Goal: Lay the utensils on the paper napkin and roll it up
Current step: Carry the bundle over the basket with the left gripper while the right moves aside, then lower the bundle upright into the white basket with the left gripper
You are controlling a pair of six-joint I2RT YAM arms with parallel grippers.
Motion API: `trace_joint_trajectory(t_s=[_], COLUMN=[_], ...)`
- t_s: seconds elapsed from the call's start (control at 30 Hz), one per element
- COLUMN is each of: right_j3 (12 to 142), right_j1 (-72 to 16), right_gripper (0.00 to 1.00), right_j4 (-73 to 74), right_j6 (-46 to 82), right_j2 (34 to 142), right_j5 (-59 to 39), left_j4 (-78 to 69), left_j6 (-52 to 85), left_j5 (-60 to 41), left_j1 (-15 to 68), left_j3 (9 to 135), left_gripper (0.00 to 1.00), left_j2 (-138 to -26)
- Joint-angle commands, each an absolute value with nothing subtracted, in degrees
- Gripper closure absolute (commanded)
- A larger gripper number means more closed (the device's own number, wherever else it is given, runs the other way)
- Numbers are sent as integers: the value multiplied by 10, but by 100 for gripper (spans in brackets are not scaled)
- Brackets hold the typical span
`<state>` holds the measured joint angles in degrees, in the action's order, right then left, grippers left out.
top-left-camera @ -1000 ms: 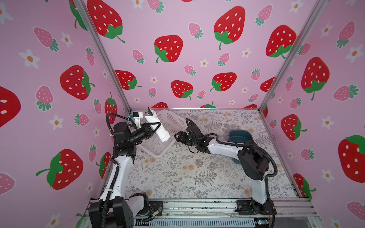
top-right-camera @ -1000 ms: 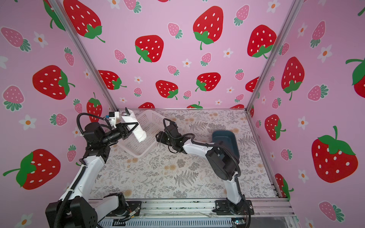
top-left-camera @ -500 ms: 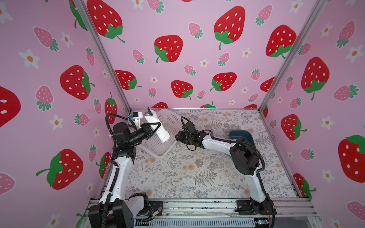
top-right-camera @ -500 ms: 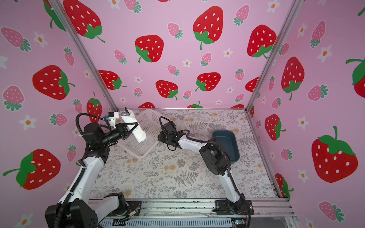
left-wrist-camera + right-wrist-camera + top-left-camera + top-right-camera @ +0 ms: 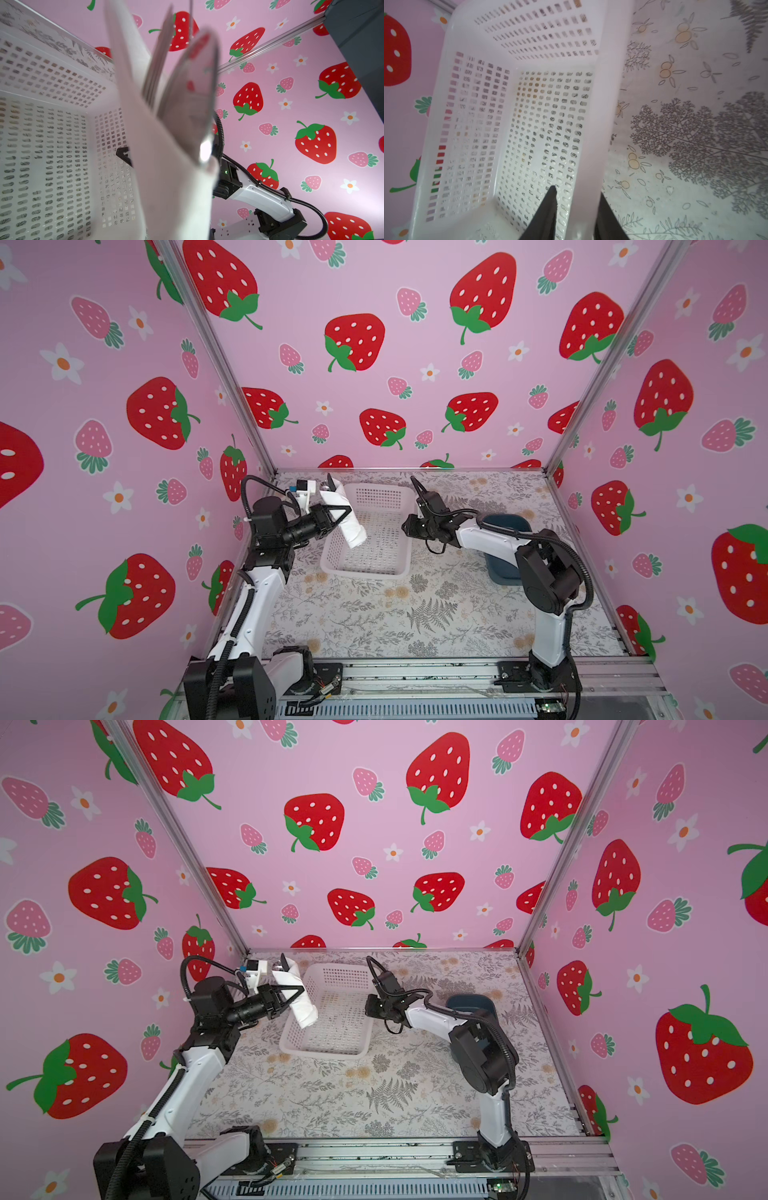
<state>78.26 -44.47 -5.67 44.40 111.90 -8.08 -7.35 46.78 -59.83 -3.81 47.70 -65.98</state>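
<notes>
Between the left gripper's (image 5: pixel 347 514) closed fingers sits the paper napkin (image 5: pixel 354 527), rolled into a tube with the utensils (image 5: pixel 187 93) poking out of one end. It hangs tilted over the white basket (image 5: pixel 361 572). Rolling looks done; what remains is probably setting the bundle down. The right gripper (image 5: pixel 577 191) straddles the basket's side wall, and I cannot tell whether it pinches. Nothing lies in the basket, and the dark blue bin's (image 5: pixel 505 522) inside is hidden.

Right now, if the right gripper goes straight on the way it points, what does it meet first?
The white basket: its side wall stands between the fingers of the right gripper, one inside, one outside. Going on, it would probably seat deeper over that rim; depth is unclear.
</notes>
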Motion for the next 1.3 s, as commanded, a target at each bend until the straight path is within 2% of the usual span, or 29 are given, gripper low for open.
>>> trace_joint_trajectory(t_s=[0.0,0.1,0.2,0.27,0.3,0.5,0.63,1.03,1.27], right_j3=[796,794,772,752,739,604,543,404,370], right_j1=[-445,-441,-439,-438,-435,-415,-402,-400,-400], right_gripper=[66,61,50,49,44,42,42,38,38], right_j4=[-100,-101,-88,-81,-76,41,57,145,142], right_j6=[370,367,377,391,404,483,500,527,544], right_j2=[1103,1086,1056,1034,1019,912,859,732,709], right_j5=[-123,-132,-127,-113,-108,-129,-128,-146,-141], left_j4=[-32,-23,-17,-6,-1,40,75,103,113], left_j6=[408,389,370,353,345,301,262,223,218], left_j5=[-596,-592,-581,-575,-576,-585,-562,-522,-502], left_j1=[1,34,60,70,73,84,99,135,144], left_j3=[505,512,520,527,531,569,594,666,696], left_gripper=[93,95,98,98,98,99,99,100,100], left_j2=[-688,-728,-757,-776,-789,-855,-892,-1035,-1095])
